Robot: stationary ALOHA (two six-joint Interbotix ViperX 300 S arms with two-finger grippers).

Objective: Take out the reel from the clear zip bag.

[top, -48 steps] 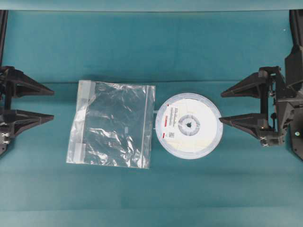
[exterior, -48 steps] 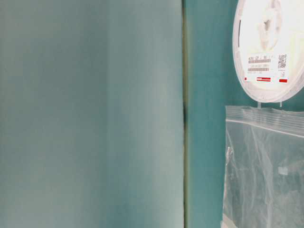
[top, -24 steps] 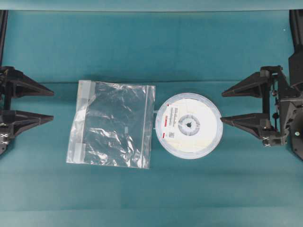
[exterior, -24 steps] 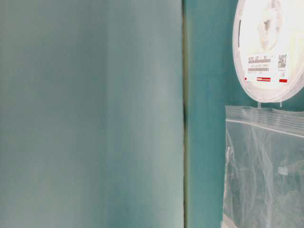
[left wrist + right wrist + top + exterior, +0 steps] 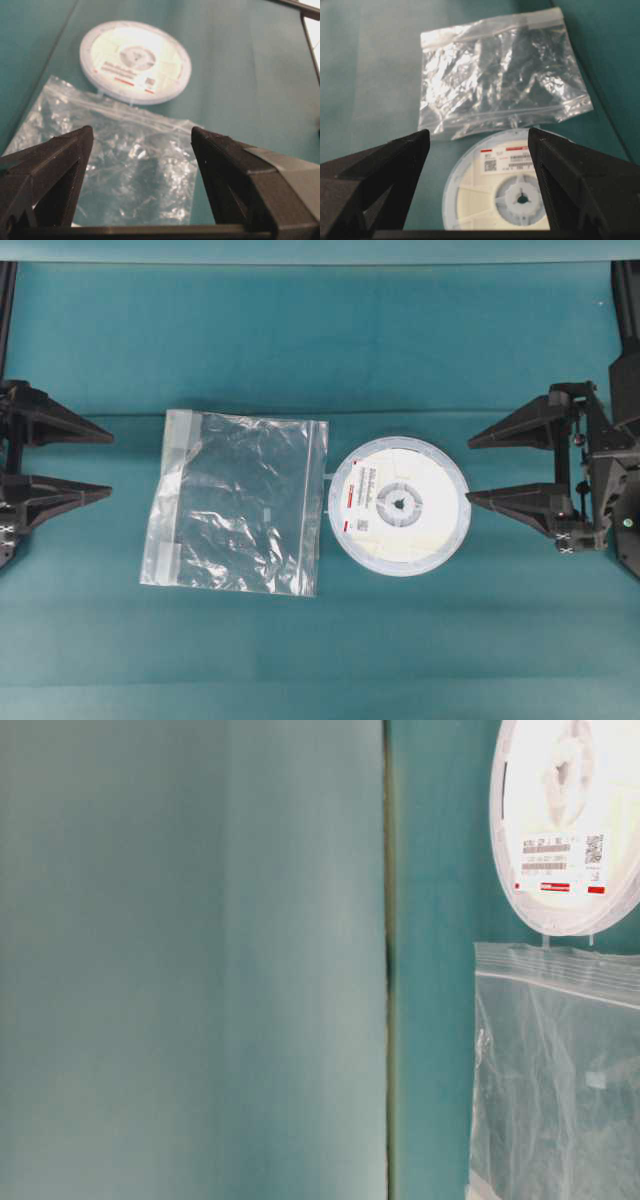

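The reel [image 5: 399, 505] lies flat on the teal desk [image 5: 300, 340], fully outside the clear zip bag [image 5: 238, 502]. The bag lies flat and crinkled just beside the reel, on the left in the overhead view. Its zip edge faces the reel, and the rim of the reel looks to touch or almost touch this edge; from the pictures I cannot tell which. The bag looks empty.

The left gripper [image 5: 108, 465] is at the left edge of the overhead view, well apart from the bag, with its jaws spread wide and nothing between them. The right gripper [image 5: 468, 469] is on the right side, also wide open and holding nothing. Its lower fingertip is very near the rim of the reel, but I see no clear contact. In the right wrist view the reel shows between the two open fingers, with the bag behind it.

My judgement is that the main step of the task, to bring the reel out of the bag, is already done, because nothing is left inside the bag. What remains seems only the ending: both arms should go away from the things. The right gripper should take care not to push the reel, because its fingertip is so close to the rim.
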